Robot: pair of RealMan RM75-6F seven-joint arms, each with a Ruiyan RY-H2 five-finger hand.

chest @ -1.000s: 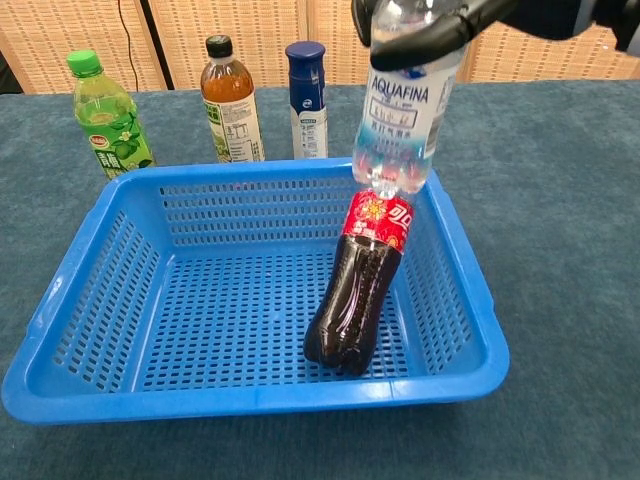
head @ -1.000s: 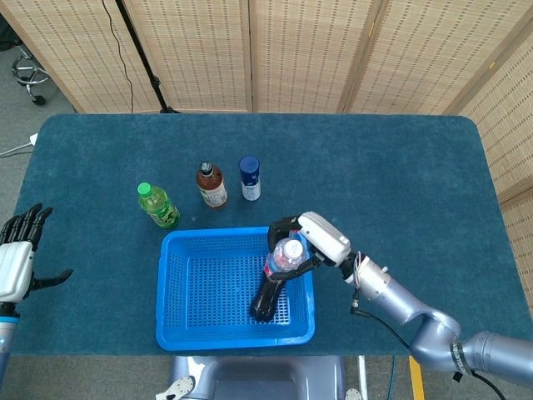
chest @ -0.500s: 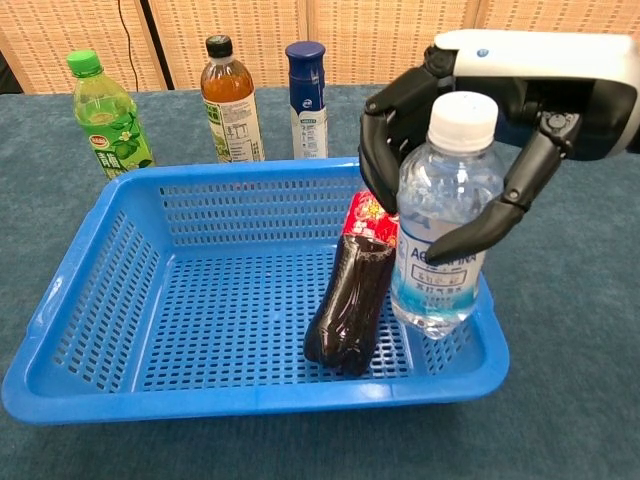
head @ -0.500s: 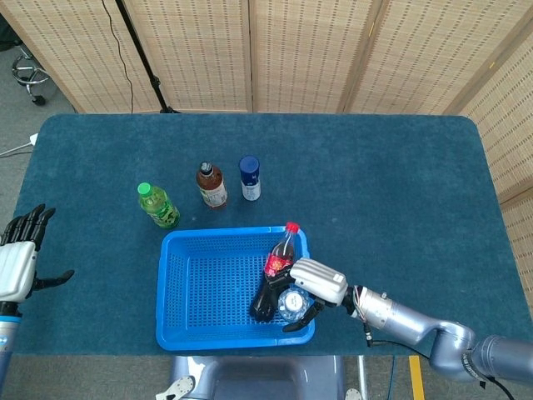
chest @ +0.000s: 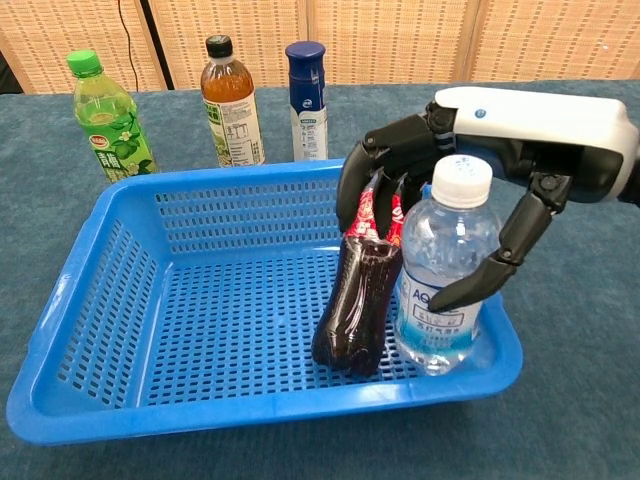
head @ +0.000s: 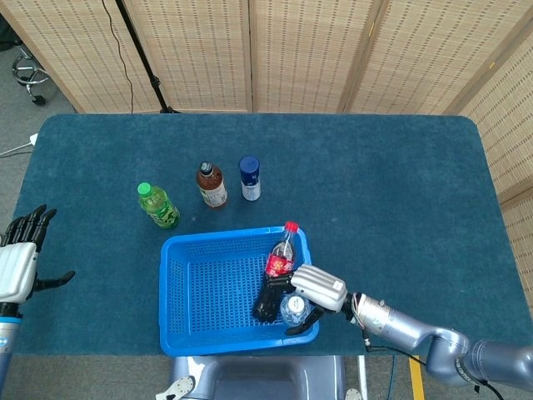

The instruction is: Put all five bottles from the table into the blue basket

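Teal carpeted surface (head: 400,183) carries the blue basket (chest: 90,290); right robot hand (chest: 480,150) wraps the water bottle (chest: 440,290) upright beside the cola bottle (chest: 355,310) for release; left robot hand (head: 18,258) idles, spread.

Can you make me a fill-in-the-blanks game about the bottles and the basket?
The right hand holds the ____ bottle with the white cap.
The cola bottle leans inside the ____ basket.
____ bottles stand on the table outside the basket.
The bottle with the green cap stands furthest ____ in the row.

Missing words: water; blue; three; left
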